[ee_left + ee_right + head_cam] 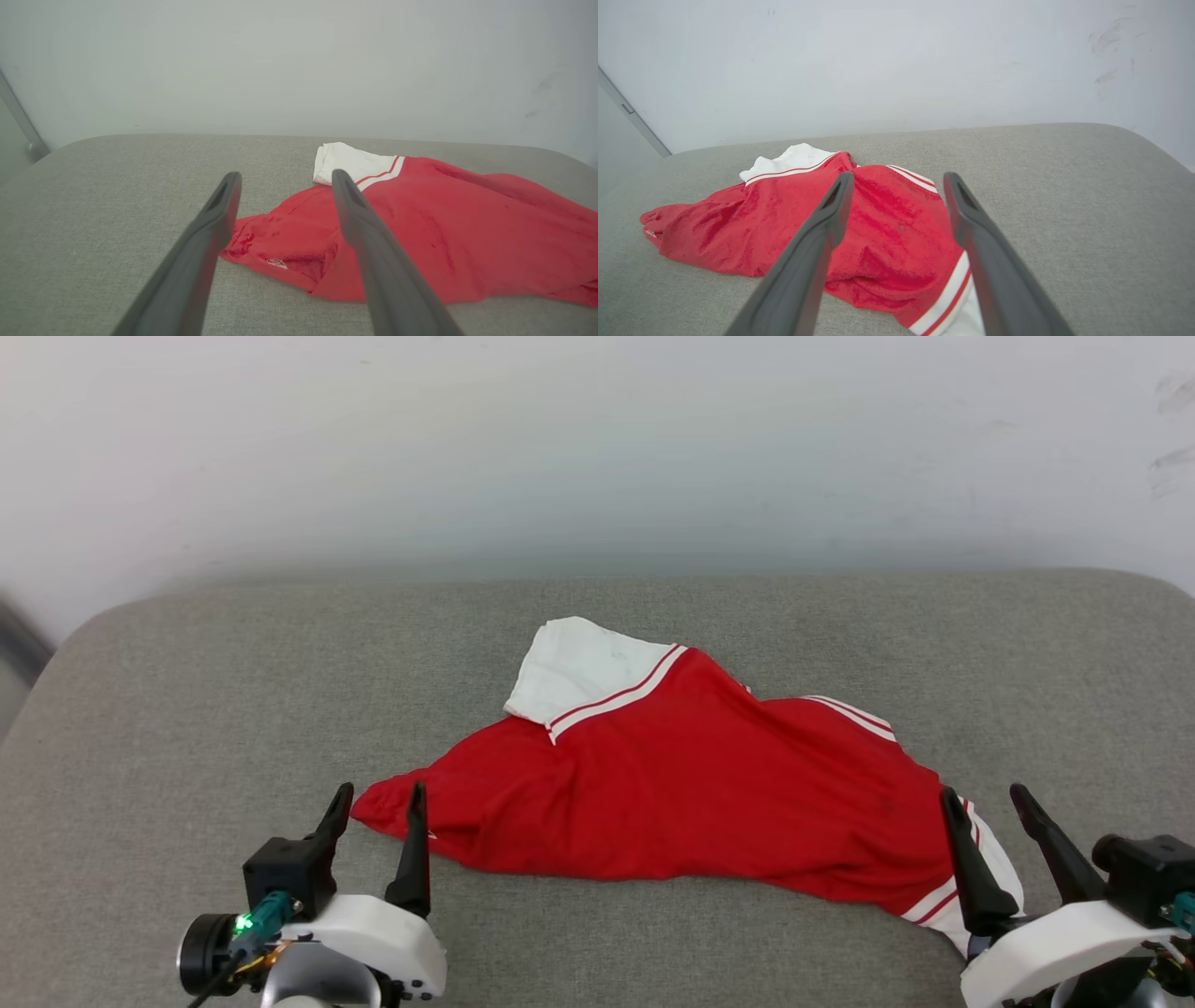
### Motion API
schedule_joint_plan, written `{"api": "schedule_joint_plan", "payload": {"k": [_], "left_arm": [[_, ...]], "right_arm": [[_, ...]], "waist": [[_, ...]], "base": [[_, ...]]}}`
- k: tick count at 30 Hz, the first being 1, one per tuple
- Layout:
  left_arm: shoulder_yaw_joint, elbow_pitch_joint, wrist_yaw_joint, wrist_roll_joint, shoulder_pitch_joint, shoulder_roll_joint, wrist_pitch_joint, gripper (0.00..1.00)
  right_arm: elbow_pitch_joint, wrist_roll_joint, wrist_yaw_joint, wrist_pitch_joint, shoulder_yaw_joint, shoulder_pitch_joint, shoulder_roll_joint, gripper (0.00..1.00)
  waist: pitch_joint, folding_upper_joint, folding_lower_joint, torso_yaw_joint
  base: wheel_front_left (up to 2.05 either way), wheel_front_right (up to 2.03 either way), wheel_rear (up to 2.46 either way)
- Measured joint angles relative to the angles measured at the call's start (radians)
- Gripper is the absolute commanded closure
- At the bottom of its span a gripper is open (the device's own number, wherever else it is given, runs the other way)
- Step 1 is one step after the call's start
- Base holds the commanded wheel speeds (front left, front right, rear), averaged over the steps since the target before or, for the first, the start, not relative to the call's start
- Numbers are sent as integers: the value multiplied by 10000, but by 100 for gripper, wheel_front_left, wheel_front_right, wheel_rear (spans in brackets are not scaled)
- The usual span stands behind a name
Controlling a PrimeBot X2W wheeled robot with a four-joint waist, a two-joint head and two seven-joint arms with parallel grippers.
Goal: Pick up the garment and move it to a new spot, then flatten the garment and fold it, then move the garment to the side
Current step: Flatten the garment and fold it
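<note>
The garment, a red T-shirt with white sleeves and red-white stripe trim, lies rumpled and roughly spread across the middle of the grey cushioned surface. One white sleeve sticks up at its far side, another lies at its near right end. My left gripper stands open at the shirt's left tip, fingers either side of the red corner, nothing held. My right gripper is open over the shirt's right end, above the striped sleeve. The print side is hidden.
A pale wall rises right behind the cushion's far edge. Bare grey cushion stretches to the left and to the right of the shirt. The cushion's corners are rounded.
</note>
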Motion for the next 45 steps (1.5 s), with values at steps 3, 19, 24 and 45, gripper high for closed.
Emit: {"api": "schedule_joint_plan", "payload": {"k": [3,19,24,45], "left_arm": [[82,12,-23,-169,29,198,408,0],[-665,1613,-2113,-1768,-2384,1964,6633,0],[-953,1825,-2355,-2207,-2905,2364,8224,0],[-1254,-441,-1770,-2474,-725,2105,7426,100]], "right_arm": [[-339,-52,0,4,261,-5,29,0],[-1091,-92,0,238,1007,-762,159,0],[-890,-79,0,151,1076,-939,209,0],[-690,-343,0,360,723,-601,171,0]], "waist": [[-4,0,0,-74],[1603,0,1,-716],[2137,0,1,-995],[1008,0,1,-387]], "base": [[0,0,0],[0,0,0],[0,0,0],[0,0,0]]}}
